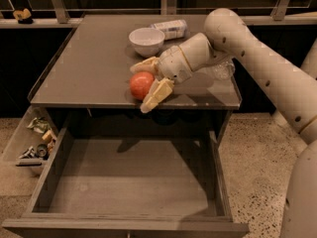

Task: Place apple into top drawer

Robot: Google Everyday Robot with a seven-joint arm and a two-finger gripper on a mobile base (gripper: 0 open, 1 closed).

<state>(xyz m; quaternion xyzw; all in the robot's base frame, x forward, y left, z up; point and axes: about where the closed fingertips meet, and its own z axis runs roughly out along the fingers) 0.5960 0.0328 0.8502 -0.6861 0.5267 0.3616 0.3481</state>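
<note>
One round red-orange apple (141, 85) sits at the front edge of the flat grey tabletop (89, 68). It is between the two open fingers of the cream-coloured hand (140, 89), which reaches in from 3 o'clock. At 6 o'clock, below, the wide shallow grey top drawer (129, 182) stands pulled out. The round white bowl (146, 40) is at 12 o'clock of the apple, apart from it.

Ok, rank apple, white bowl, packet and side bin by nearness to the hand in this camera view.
1. Round red-orange apple, between the open fingers, front centre.
2. White round bowl, just behind.
3. Pale wrapped packet, at the back.
4. Small pale side bin, low on the left.
</note>
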